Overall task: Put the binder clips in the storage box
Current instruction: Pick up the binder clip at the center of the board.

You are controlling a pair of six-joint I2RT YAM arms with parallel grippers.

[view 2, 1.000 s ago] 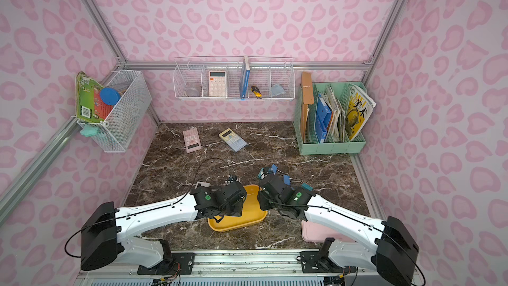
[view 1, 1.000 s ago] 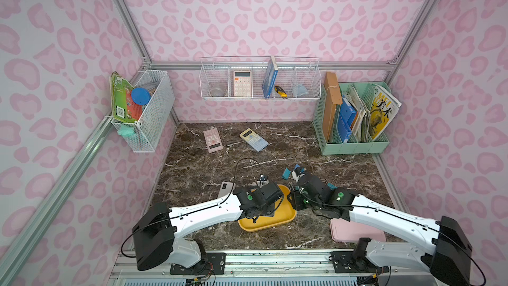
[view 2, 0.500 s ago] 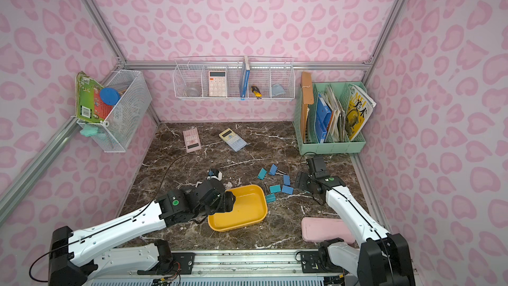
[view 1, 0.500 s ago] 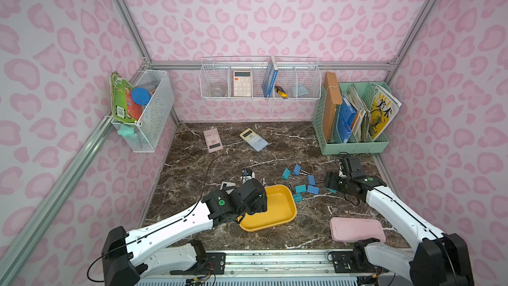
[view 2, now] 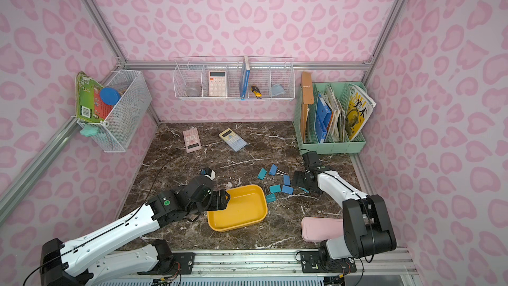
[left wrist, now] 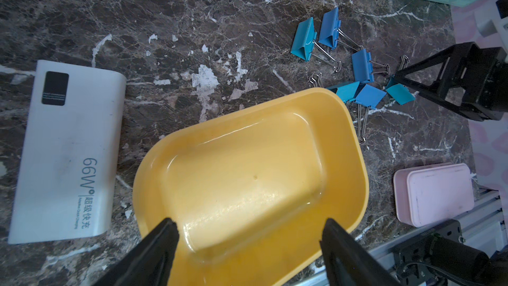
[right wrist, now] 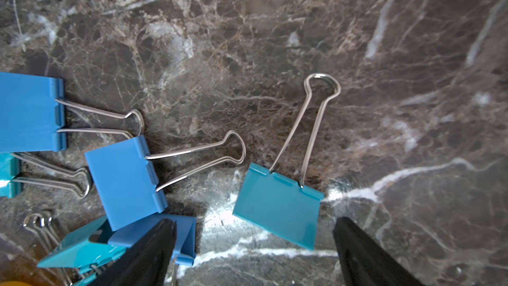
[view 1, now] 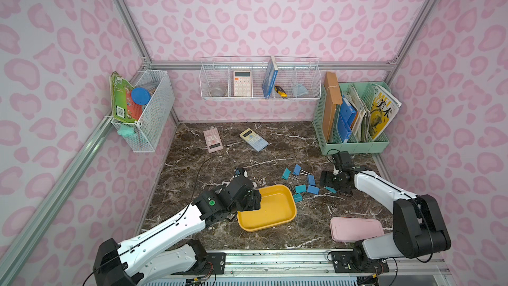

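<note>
Our left fingers point(left wrist: 154, 257) stand wide apart, gripping nothing, above one end of the yellow storage box point(view 1: 272, 210) on the desk point(view 1: 247, 155). The binder clips point(view 1: 300, 188) lie scattered on the desk just beside the box, between it and our right fingers point(right wrist: 145, 254), which are also spread wide, with one teal clip point(right wrist: 277, 210) lying loose just ahead of them.

Lab booth (aluminium frame point(view 1: 176, 65), pink walls point(view 1: 275, 9)) staged as office.
</note>
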